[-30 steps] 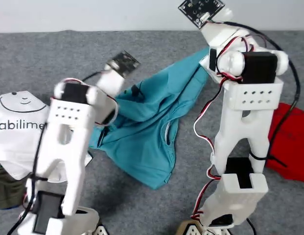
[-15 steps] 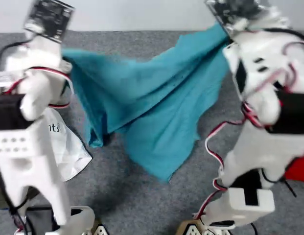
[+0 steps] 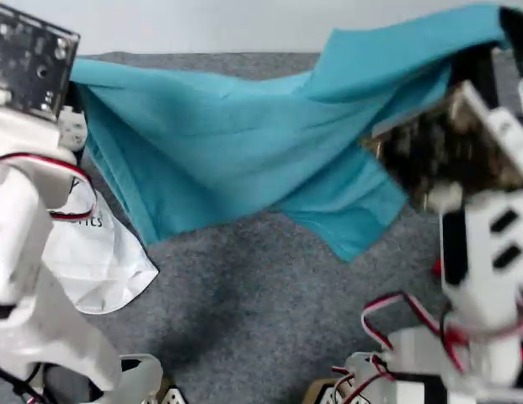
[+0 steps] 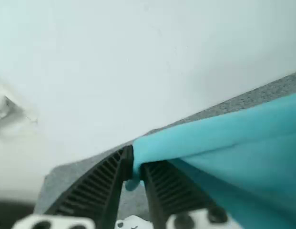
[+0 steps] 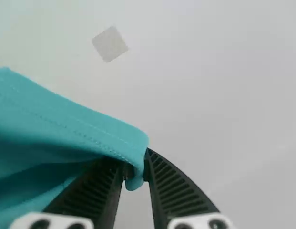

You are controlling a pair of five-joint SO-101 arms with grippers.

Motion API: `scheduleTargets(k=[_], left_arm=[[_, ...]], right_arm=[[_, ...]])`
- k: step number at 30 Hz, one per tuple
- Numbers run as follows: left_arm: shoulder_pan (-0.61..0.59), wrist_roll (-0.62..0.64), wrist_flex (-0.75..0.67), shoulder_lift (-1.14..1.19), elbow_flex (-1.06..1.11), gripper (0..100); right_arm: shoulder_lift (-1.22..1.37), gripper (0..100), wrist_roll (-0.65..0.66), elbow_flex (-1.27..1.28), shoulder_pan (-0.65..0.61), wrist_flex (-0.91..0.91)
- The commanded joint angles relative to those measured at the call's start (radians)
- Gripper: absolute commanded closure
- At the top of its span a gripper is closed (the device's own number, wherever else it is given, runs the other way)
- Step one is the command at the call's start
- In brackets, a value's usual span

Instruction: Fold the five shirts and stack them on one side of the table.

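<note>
A teal shirt [image 3: 244,151] hangs spread in the air between both arms, its lower edge drooping over the grey table [image 3: 261,311]. My left gripper [image 4: 133,174] is shut on one corner of the teal shirt [image 4: 224,143], at the left in the high view. My right gripper [image 5: 134,175] is shut on another hemmed corner of the shirt [image 5: 57,138], raised high at the right. A white shirt [image 3: 93,261] with print lies on the table at the left, partly behind the left arm [image 3: 25,210].
A bit of red cloth [image 3: 435,268] shows at the right beside the right arm [image 3: 488,252]. A pale wall runs along the table's far edge. Bare grey carpet lies in the middle front.
Both arms have lifted and moved apart, pulling the teal shirt from a crumpled heap on the table into a spread sheet hanging high between them.
</note>
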Motion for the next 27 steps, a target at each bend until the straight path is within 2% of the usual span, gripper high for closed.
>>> scheduleTargets(k=[1, 8, 14, 19, 23, 27], left_arm=[[0.008, -0.048, 0.021, -0.055, -0.038, 100], [0.103, -0.167, 0.021, -0.259, 0.170, 100], [0.095, -0.264, 0.020, -0.442, 0.426, 100], [0.095, -0.305, -0.002, -0.446, 0.670, 100], [0.094, -0.304, -0.146, -0.351, 0.918, 100], [0.094, -0.301, -0.407, -0.190, 1.112, 100]], right_arm=[[-0.064, 98.5, 0.031, -0.028, 0.031, 0.024], [-0.150, 98.5, 0.080, -0.028, 0.150, 0.039], [-0.191, 98.5, 0.137, -0.015, 0.160, 0.059], [-0.159, 98.5, 0.147, 0.170, 0.157, 0.104], [-0.102, 98.5, 0.144, 0.385, 0.133, 0.076], [-0.007, 98.7, 0.141, 0.601, 0.107, -0.010]])
